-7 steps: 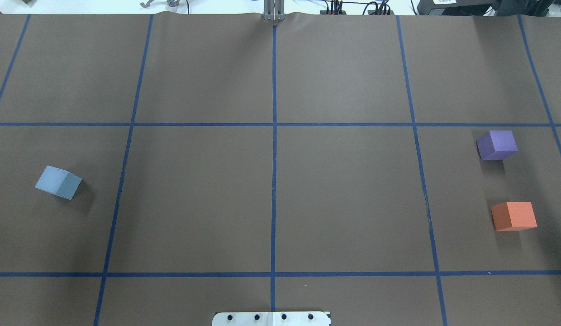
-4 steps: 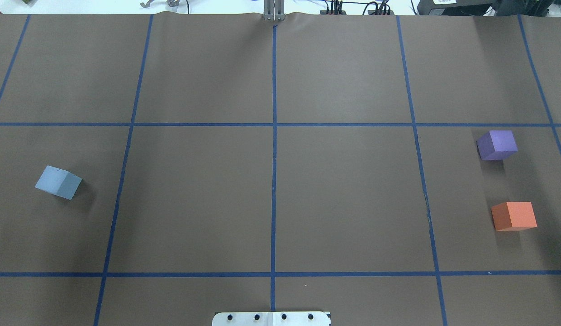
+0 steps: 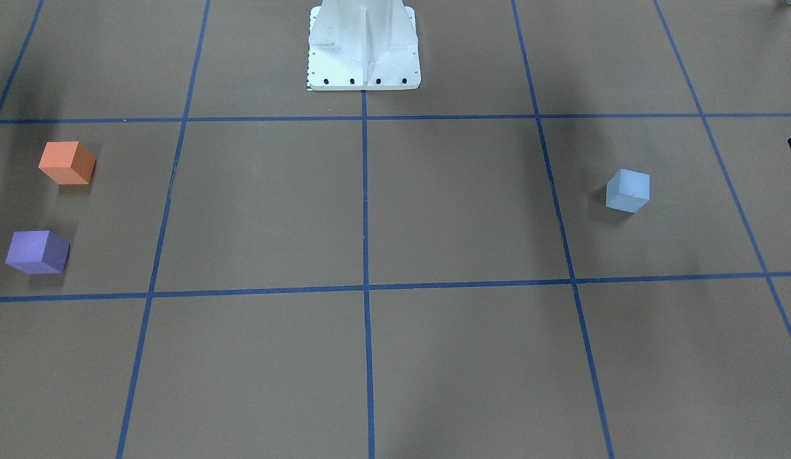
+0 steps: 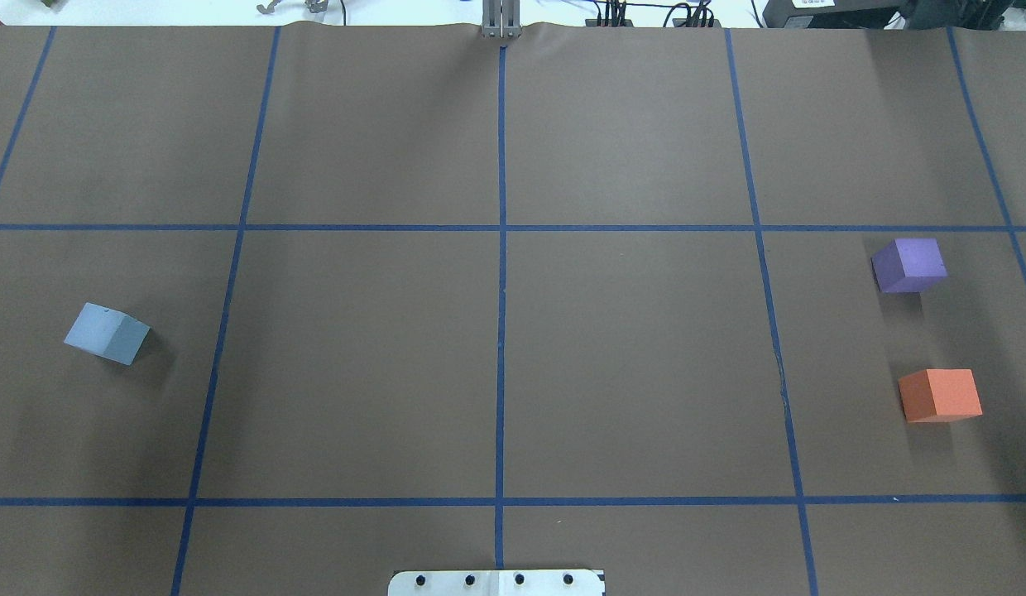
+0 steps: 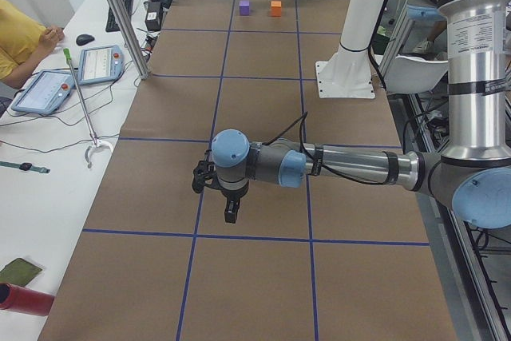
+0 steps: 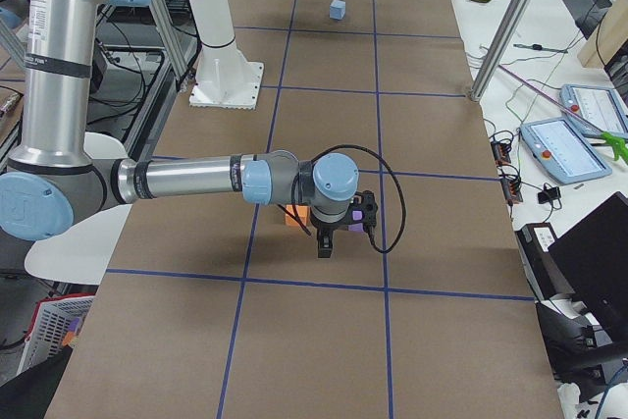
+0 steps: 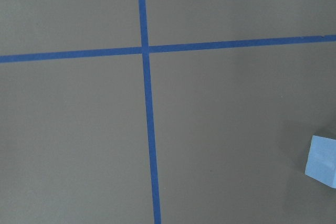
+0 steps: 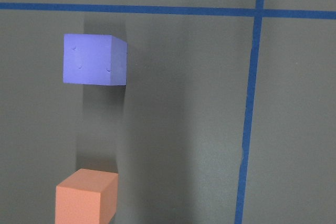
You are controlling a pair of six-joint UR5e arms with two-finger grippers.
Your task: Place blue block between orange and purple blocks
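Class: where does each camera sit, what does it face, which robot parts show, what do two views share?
Front-facing: across the table, facing the robot's pedestal.
Overhead: behind the robot, looking down; base plate only.
Exterior left: table end; left arm, left gripper.
Exterior right: opposite end; right arm, right gripper.
Left wrist: down at blue block; no body.
Right wrist: down at purple block, orange block; none.
Shared: front-facing, overhead show all blocks.

The left arm stretches level from the frame's right edge to its centre, left gripper pointing down. The right arm reaches level from the left edge to mid-frame, right gripper pointing down. Both grippers show clearly enough to tell that their jaws stand open.
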